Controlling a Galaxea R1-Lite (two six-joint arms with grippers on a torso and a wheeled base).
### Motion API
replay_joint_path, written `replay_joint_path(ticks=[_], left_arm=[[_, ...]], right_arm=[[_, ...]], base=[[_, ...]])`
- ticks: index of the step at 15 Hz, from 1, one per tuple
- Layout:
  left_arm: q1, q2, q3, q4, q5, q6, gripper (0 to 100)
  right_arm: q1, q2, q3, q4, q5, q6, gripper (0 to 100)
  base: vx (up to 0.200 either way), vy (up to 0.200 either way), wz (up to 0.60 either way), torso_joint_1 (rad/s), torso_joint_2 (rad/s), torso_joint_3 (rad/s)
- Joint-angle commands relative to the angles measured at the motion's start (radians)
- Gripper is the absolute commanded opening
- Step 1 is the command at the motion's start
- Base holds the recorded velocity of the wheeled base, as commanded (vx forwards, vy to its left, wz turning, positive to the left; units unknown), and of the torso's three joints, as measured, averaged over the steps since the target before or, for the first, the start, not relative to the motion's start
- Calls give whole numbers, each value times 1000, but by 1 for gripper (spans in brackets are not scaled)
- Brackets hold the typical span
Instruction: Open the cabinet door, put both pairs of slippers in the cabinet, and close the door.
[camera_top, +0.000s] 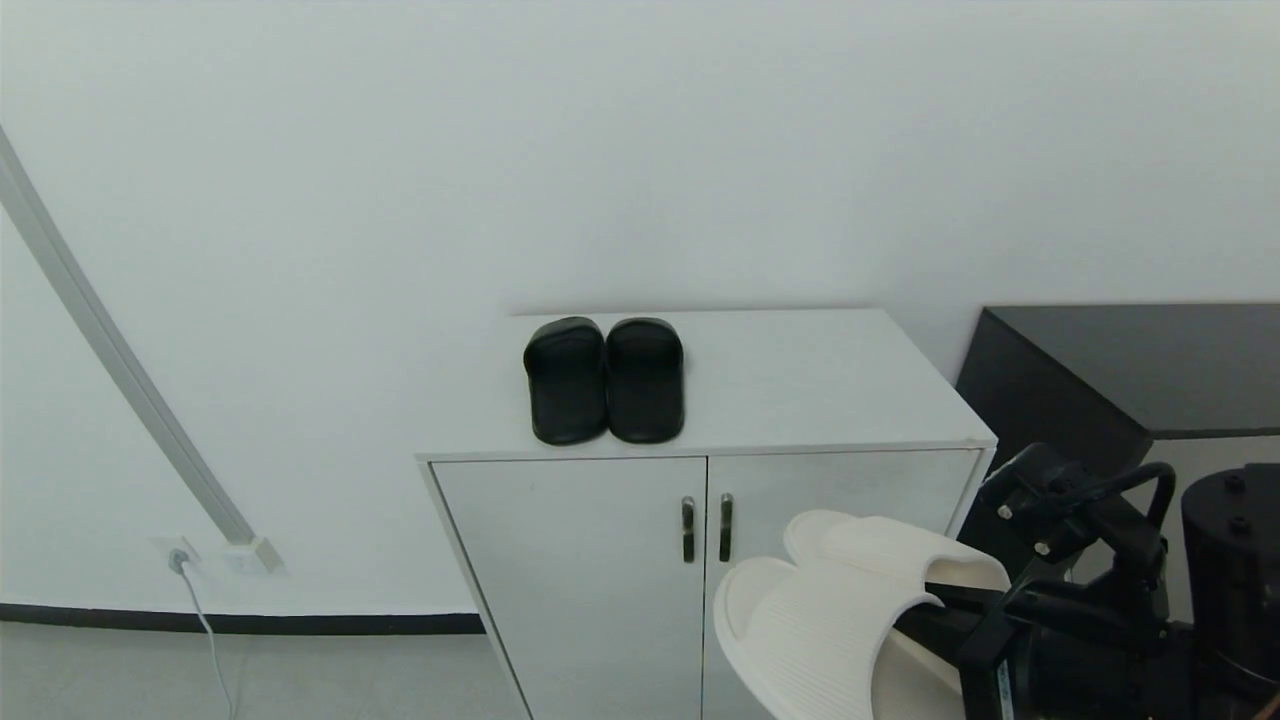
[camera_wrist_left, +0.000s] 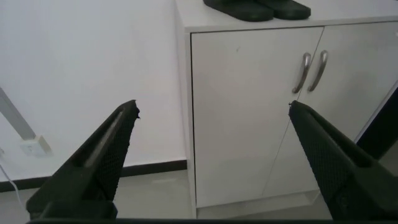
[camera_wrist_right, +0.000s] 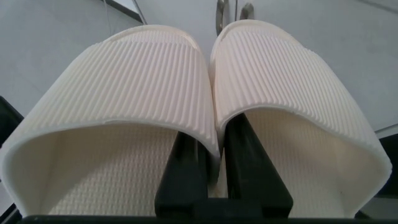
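Observation:
The white cabinet (camera_top: 800, 380) stands against the wall with both doors shut, its two metal handles (camera_top: 706, 527) side by side at the middle seam. A pair of black slippers (camera_top: 604, 380) lies on its top, toward the left. In front of the right door, my right gripper (camera_top: 950, 610) is shut on a pair of white ribbed slippers (camera_top: 840, 610). Its fingers (camera_wrist_right: 249, 168) run under the straps and pinch the white slippers' (camera_wrist_right: 149, 81) inner sides together. My left gripper (camera_wrist_left: 212, 107) is open and holds nothing, some way in front of the left door (camera_wrist_left: 242, 106), lower than the handles (camera_wrist_left: 311, 71).
A black table (camera_top: 1150, 360) stands just right of the cabinet. At the left, a wall socket with a grey cable (camera_top: 180, 560) sits near the floor, below a slanted grey conduit (camera_top: 110, 340). Bare floor lies left of the cabinet.

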Motion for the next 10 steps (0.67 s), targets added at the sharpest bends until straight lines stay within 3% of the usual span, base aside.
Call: replay_joint_path(ticks=[1,10], left_arm=[[0,1,0,0,0,0,100],[0,1,0,0,0,3,100]], right_arm=[[1,3,2,-1,1,-1,0],[2,3,13,-27,1,-7,0]], base=[[0,0,0,-222,554,315],[0,0,0,-200,523,324]])
